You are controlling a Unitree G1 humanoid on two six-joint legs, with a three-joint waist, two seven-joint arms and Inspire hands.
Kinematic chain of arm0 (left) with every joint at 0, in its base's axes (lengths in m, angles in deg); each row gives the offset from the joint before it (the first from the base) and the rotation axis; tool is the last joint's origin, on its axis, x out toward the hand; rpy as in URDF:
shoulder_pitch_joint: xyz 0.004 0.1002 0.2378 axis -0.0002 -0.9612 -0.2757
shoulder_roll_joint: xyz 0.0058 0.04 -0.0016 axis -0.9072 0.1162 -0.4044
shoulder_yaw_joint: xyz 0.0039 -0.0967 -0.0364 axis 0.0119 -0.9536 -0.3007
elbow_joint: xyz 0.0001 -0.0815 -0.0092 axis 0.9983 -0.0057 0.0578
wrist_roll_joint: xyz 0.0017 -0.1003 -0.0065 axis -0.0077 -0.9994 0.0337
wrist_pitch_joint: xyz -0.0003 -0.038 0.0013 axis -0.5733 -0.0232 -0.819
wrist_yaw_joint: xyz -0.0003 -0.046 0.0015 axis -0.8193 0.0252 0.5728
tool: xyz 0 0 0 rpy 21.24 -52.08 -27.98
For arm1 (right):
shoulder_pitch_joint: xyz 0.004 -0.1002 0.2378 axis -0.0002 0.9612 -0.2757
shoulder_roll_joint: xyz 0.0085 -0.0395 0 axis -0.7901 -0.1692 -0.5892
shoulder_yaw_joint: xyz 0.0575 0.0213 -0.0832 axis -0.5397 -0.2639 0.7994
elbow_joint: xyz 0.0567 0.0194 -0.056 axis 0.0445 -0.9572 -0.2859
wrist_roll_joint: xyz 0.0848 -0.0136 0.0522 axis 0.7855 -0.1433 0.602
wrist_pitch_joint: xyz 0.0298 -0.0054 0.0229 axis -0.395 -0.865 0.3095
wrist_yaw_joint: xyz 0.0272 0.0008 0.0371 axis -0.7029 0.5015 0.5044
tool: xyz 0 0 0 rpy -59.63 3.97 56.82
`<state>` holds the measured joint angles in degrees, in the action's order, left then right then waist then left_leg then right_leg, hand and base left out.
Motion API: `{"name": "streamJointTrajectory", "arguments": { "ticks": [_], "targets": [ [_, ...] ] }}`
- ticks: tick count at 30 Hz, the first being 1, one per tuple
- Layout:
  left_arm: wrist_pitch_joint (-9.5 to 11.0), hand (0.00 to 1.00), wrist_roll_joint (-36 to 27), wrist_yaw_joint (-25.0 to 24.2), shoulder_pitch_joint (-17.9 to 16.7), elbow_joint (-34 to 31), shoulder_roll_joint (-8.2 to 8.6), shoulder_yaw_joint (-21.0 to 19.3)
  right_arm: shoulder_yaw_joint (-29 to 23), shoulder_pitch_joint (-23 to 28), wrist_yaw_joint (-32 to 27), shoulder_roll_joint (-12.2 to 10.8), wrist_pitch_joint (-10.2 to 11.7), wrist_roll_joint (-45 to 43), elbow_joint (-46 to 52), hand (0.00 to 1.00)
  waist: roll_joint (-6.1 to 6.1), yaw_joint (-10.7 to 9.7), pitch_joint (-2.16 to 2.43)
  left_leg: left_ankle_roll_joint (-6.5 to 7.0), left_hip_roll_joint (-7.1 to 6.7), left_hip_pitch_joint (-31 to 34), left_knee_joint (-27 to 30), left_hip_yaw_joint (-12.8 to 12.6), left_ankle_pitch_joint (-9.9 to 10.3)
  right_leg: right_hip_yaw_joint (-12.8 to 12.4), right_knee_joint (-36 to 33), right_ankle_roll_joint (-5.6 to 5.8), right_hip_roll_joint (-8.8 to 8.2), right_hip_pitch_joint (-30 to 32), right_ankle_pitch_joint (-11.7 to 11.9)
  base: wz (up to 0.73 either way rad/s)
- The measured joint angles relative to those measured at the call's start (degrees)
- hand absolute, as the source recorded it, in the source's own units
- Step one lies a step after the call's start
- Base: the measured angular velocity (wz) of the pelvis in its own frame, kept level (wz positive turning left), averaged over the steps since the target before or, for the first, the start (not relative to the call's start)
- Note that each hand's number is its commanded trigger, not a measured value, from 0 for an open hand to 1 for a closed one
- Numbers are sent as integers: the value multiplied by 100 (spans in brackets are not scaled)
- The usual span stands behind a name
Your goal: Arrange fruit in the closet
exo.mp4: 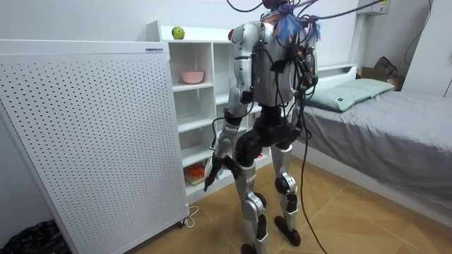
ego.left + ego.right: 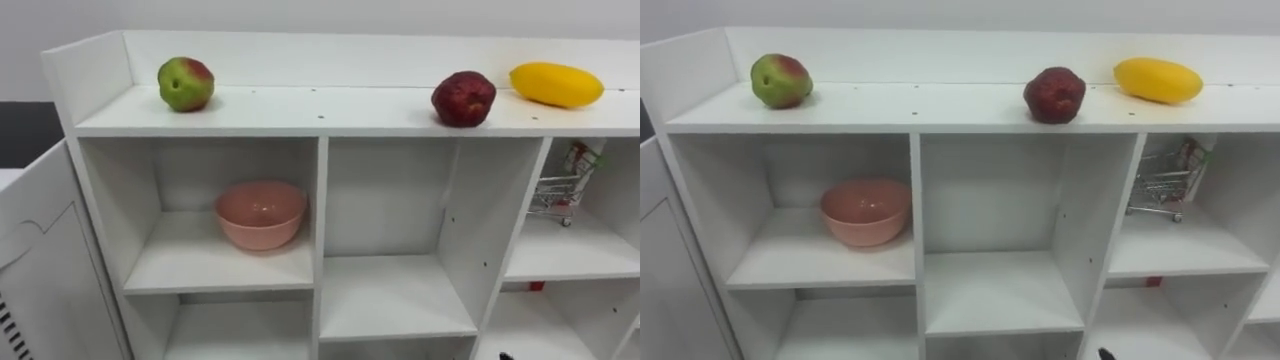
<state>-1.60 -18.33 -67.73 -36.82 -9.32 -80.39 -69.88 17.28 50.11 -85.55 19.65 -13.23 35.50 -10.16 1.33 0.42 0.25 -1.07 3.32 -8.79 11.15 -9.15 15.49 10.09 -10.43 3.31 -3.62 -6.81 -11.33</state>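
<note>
**Fruit on closet top, left hand hanging low**

Left hand (image 1: pixel 214 168) hangs at thigh level; robot stands facing the closet (image 2: pixel 320 125). The hand is open.
Upper left compartment: pink bowl (image 2: pixel 261 213), upright.
Upper right compartment: small wire trolley (image 2: pixel 556 195), partly hidden by the divider. Print on the packet inside is too small to read.
Top board, left to right: green-red apple (image 2: pixel 185 84), dark red fruit (image 2: pixel 463 98), yellow fruit (image 2: pixel 556 84). The last two lie near each other.
Room view adds a perforated white panel (image 1: pixel 85 134) beside the closet and a bed (image 1: pixel 381 134) to the right of the robot.
</note>
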Motion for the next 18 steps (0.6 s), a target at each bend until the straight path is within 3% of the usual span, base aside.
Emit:
{"name": "streamJointTrajectory", "arguments": {
  "ticks": [11, 18],
  "targets": [
    [-17, 0, -8, -15, -215, -39, -17, 7, 87, -112, -216, 3, 117, 131, 1544, 0, -28, 55, 0, -10, 19, 18, -13, -11, -48, -70, -58, -48, 20, 23, 48, -3],
    [-69, 0, -101, -22, -315, 196, -19, 131, 94, -261, -694, 41, 163, 120, 2137, 0, -6, 146, 10, -12, 12, 22, -2, 2, -68, -69, -126, -49, 26, 86, 48, -2]
  ]
}}
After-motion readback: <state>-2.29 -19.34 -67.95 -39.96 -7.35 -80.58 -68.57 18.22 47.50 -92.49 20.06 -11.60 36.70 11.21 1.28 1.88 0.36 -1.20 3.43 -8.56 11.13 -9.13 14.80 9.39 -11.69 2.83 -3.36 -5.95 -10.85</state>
